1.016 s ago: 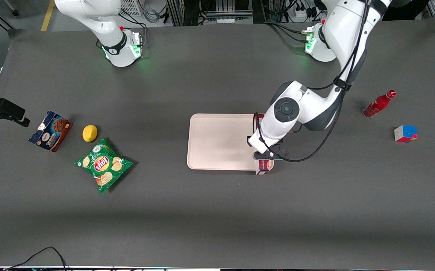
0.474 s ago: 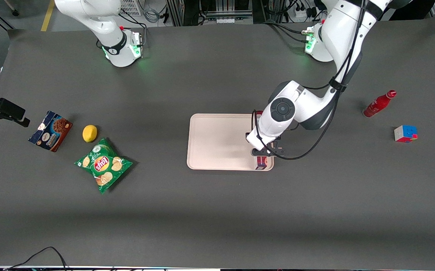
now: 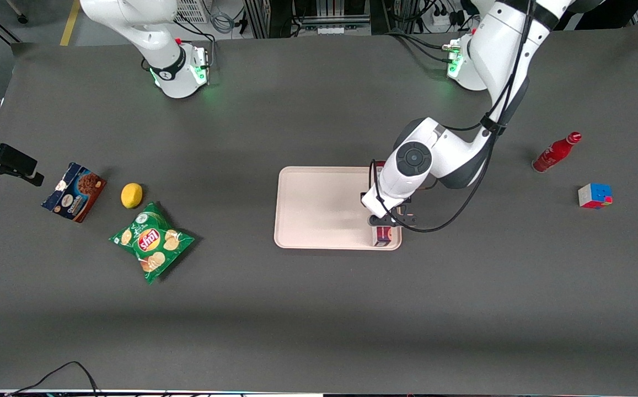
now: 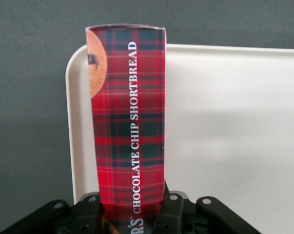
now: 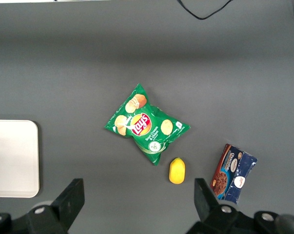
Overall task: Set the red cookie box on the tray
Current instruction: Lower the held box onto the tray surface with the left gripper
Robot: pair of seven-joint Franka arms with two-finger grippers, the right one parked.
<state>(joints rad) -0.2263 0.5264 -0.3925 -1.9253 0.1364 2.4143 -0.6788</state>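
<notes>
Jaws of the gripper are clamped on the red cookie box, low over the tray edge nearest the working arm; I'd lower flat; let go only once fully inside the rim.

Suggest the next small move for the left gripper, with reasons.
Probably lower a touch, then open. The gripper is shut on the red cookie box, which hangs over the tray by the rim at the working arm's end. Whether the box touches the tray cannot be told, so descend gently before release.
</notes>
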